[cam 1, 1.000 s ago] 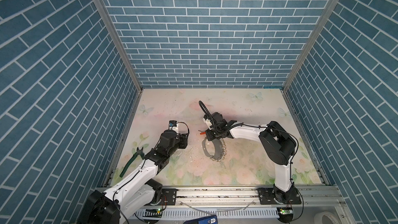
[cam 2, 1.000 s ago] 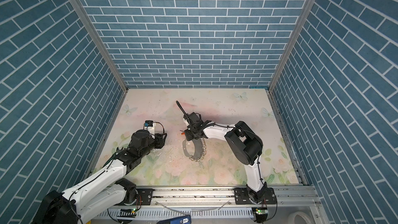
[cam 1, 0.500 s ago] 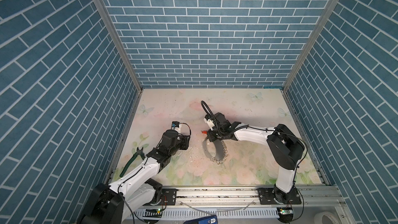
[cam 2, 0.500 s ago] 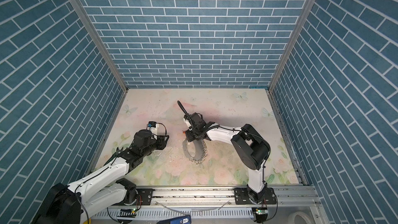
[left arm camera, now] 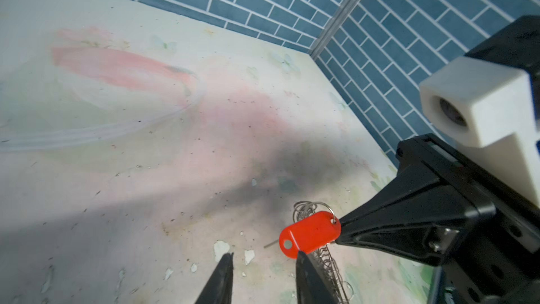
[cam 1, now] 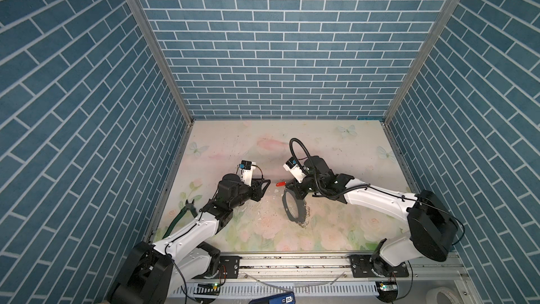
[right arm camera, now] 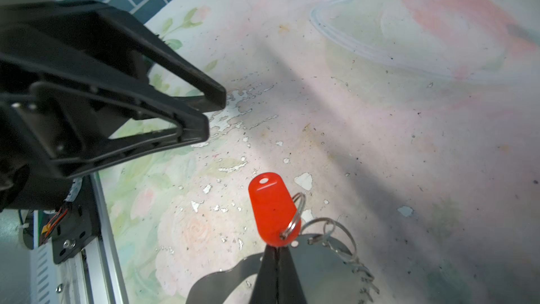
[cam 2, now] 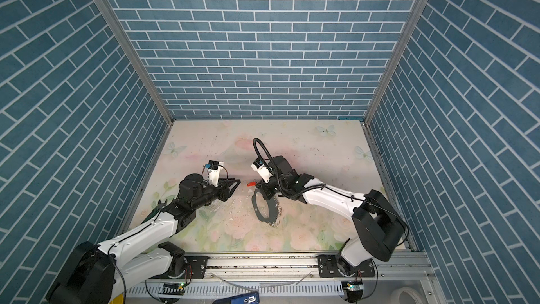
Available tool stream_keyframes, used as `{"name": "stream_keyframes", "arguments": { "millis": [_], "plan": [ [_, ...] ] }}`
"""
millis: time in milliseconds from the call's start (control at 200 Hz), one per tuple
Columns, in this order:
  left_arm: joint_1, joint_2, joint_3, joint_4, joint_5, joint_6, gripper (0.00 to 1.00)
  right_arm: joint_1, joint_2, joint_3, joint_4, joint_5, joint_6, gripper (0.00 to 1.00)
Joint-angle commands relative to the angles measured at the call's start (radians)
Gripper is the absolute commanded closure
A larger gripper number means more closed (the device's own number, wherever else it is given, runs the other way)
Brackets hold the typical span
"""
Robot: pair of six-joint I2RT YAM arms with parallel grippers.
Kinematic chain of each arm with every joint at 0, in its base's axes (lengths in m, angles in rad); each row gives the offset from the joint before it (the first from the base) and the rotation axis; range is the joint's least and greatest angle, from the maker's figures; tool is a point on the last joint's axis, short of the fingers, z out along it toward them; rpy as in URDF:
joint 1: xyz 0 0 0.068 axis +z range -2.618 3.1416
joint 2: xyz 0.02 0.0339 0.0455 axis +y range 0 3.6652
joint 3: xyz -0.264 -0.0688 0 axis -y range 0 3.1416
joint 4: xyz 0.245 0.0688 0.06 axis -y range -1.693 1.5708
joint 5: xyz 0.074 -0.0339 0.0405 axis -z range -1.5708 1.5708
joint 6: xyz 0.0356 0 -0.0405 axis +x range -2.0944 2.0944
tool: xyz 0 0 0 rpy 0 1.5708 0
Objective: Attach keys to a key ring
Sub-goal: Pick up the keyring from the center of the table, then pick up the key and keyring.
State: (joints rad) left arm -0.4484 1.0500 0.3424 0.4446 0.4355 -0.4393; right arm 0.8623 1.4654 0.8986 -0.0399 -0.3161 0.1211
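The right pincer (right arm camera: 276, 251) is shut tight on the ringed end of the red key tag (right arm camera: 270, 209), low in the middle of the right wrist frame. The rest of the tag sticks out past the tips. The tag's small metal loop (right arm camera: 295, 214) stands just beside the grip. Along the bottom edge, under the pincer, curves the dark key ring (right arm camera: 222, 276), with silver rings (right arm camera: 342, 238) bunched on its rim. In both top views the key ring (cam 1: 283, 203) (cam 2: 253, 203) hangs from the right pincer, above the flowered table (cam 1: 336, 147) near its middle. The left pincer (cam 1: 266, 183), left of the tag, stands partly open and empty, its tips near the tag but apart from it.
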Motion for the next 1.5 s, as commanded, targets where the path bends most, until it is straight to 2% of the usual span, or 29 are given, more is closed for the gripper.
{"name": "stream_keyframes", "arguments": {
  "millis": [0, 235, 495, 580, 680, 760, 970, 1225, 1355, 1495],
  "plan": [
    [-0.007, -0.024, -0.013, 0.091, 0.073, -0.003, 0.62, -0.008, -0.080, -0.062, 0.040, -0.055, -0.095, 1.00],
    [-0.054, -0.027, -0.007, 0.139, 0.134, 0.023, 0.60, -0.028, -0.194, -0.135, 0.041, -0.079, -0.147, 1.00],
    [-0.183, -0.101, 0.020, 0.078, 0.132, 0.174, 0.61, -0.055, -0.269, -0.177, 0.050, -0.116, -0.156, 1.00],
    [-0.232, -0.102, 0.043, -0.008, 0.041, 0.249, 0.58, -0.057, -0.284, -0.178, 0.041, -0.135, -0.158, 1.00],
    [-0.336, -0.104, 0.097, -0.161, -0.146, 0.388, 0.54, -0.057, -0.293, -0.169, 0.016, -0.167, -0.159, 1.00],
    [-0.383, -0.120, 0.097, -0.180, -0.260, 0.446, 0.52, -0.057, -0.298, -0.161, -0.009, -0.185, -0.164, 1.00],
    [-0.415, -0.114, 0.107, -0.204, -0.324, 0.544, 0.53, -0.057, -0.298, -0.144, -0.058, -0.203, -0.171, 1.00],
    [-0.444, -0.083, 0.118, -0.218, -0.297, 0.583, 0.52, -0.057, -0.287, -0.130, -0.066, -0.209, -0.170, 1.00],
    [-0.446, -0.054, 0.132, -0.225, -0.262, 0.588, 0.56, -0.057, -0.282, -0.127, -0.068, -0.207, -0.170, 1.00],
    [-0.451, -0.030, 0.150, -0.242, -0.266, 0.596, 0.65, -0.057, -0.279, -0.127, -0.069, -0.208, -0.170, 1.00]
  ]
}}
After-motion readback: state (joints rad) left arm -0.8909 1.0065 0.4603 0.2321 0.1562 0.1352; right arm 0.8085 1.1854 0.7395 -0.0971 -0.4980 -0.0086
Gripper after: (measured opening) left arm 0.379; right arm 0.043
